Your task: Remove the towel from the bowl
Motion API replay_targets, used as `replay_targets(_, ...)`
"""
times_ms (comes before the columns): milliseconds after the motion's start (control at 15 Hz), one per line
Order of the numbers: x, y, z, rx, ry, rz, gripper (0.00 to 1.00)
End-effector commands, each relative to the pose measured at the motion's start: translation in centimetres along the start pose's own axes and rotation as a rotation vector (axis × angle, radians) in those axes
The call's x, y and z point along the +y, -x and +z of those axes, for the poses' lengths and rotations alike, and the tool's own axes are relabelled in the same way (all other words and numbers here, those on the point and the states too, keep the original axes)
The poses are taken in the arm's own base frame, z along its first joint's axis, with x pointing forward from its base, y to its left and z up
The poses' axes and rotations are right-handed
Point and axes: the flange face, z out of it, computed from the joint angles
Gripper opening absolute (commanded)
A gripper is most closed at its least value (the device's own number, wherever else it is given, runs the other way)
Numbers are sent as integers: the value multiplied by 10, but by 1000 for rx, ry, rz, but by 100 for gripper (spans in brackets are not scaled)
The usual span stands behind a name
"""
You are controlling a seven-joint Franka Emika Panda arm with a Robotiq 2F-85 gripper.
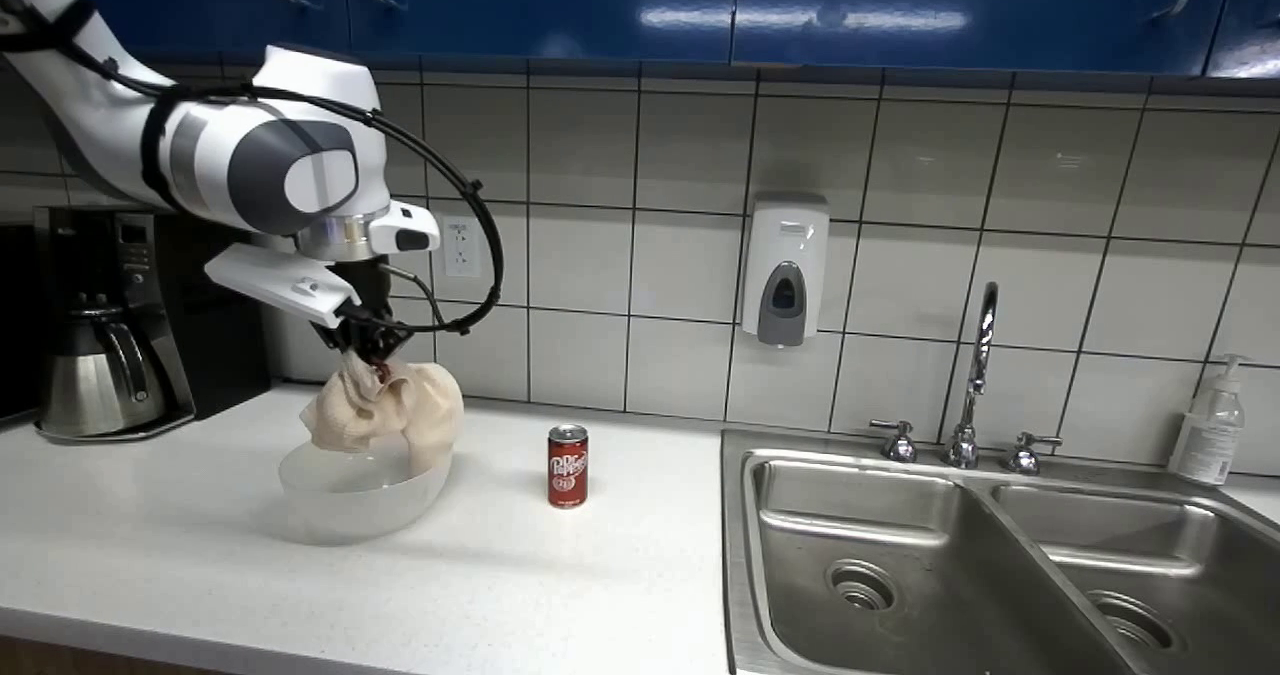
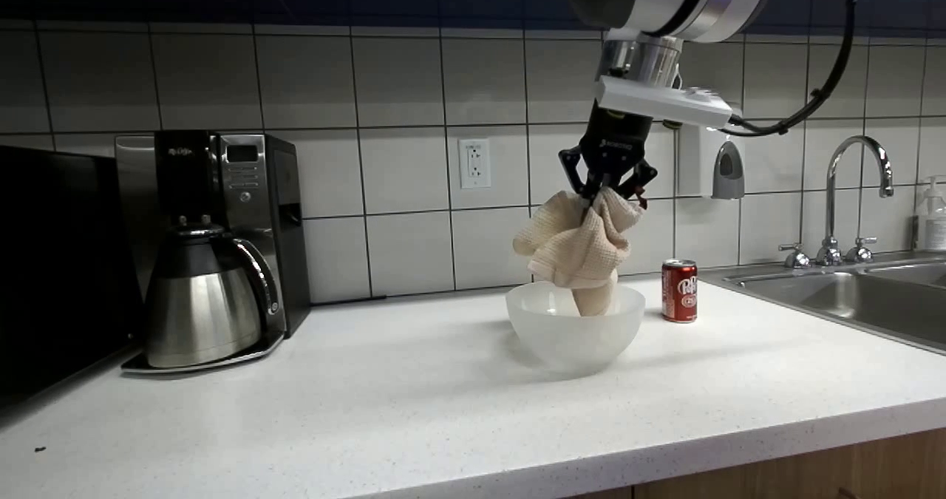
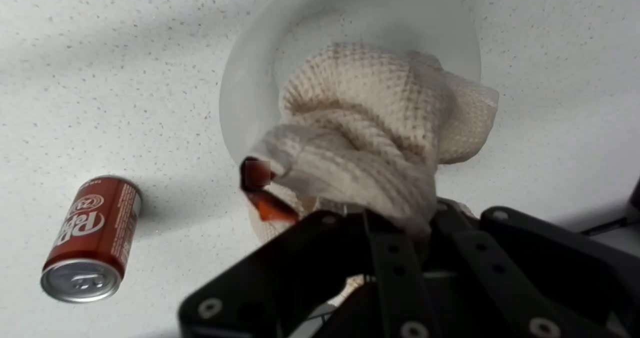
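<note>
Hanging from the gripper (image 2: 600, 193), the towel (image 2: 580, 251) makes a loose bunch right of centre in an exterior view, over the bowl (image 2: 573, 345). The two fingers (image 3: 397, 268) press together on a gathered fold of the towel, clamping it near the top. The towel's lower end hangs down into the bowl; whether it touches the inside, I cannot tell. The bowl, whitish and translucent, stands upright on the counter (image 2: 414, 395).

In an exterior view the arm (image 1: 220, 160) spans the upper left, a black cable (image 1: 494, 245) looping out on its right. In both exterior views a red can (image 1: 568, 470) stands upright to the right of the bowl, apart from it. The sink (image 1: 930, 555) fills the lower right of an exterior view, the faucet (image 1: 977, 375) at its back edge and the dispenser (image 1: 785, 255) on the wall (image 1: 590, 255) to the left of the faucet. At the left of an exterior view stands the coffee maker (image 2: 255, 211).

In the wrist view the bowl is at top centre, partly covered by the towel, and the can at lower left. A dark red piece (image 3: 258, 174) beside the towel is too blurred to name.
</note>
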Motion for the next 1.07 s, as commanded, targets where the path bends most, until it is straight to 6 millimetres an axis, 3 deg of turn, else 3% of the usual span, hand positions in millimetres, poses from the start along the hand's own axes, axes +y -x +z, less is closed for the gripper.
replay_targets(0, 5, 2, -42, 28, -5, 23, 2)
replay_targets(600, 26, 23, -108, 53, -7, 45, 2)
replay_targets(1000, 73, 53, -124, -1, 41, 117, 2)
